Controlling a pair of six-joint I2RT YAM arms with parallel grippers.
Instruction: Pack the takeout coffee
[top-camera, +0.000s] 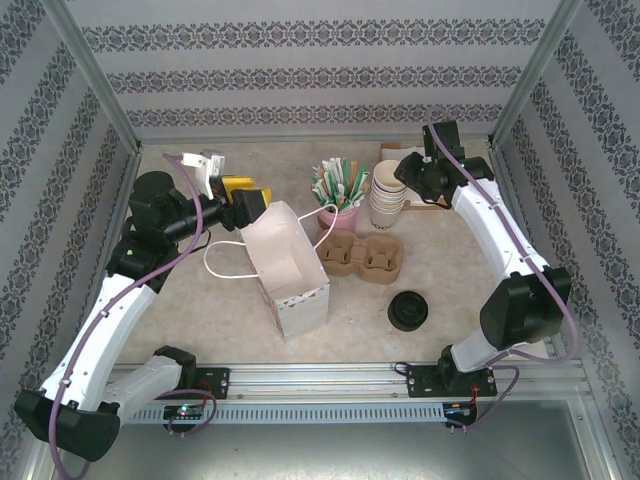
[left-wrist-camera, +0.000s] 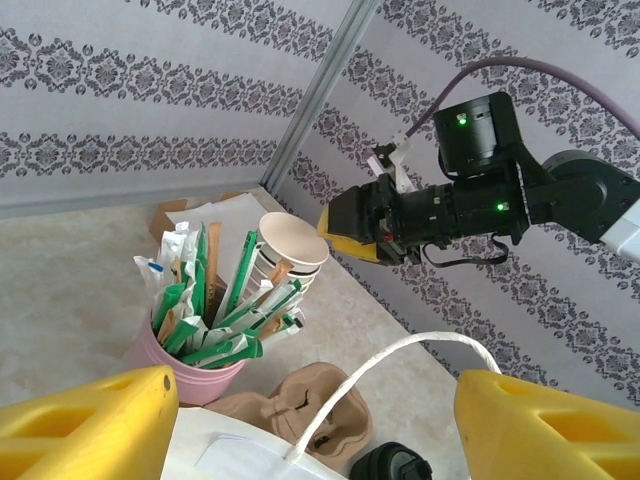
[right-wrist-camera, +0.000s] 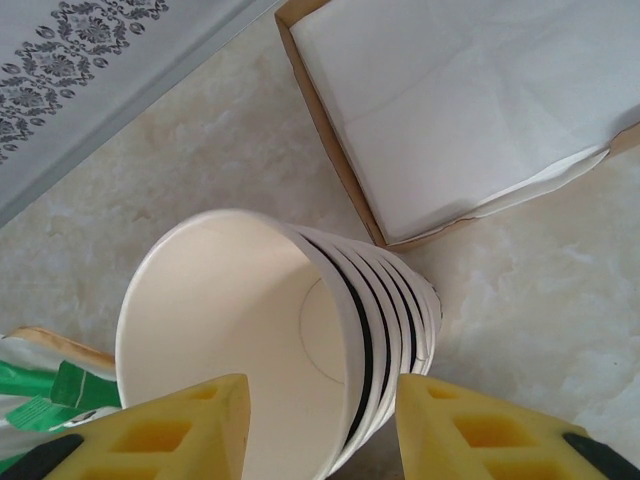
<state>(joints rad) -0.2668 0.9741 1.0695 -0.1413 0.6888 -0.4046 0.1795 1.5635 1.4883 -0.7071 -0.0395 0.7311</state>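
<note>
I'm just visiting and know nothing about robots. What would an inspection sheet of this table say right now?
Surface: beige marbled table, no spills seen.
Job's things: takeout coffee stands lidded on the table, outside the cardboard carrier, whose holes are empty; white paper bag stands open.
Clutter: pink cup of straws, stack of paper cups, box of napkins.
Grippers: left gripper jaws open over the bag's handle; right gripper jaws astride the cup stack's rim, grip unclear.
Cables: purple cable along each arm, no snag seen.
Surroundings: patterned walls, metal frame posts.
</note>
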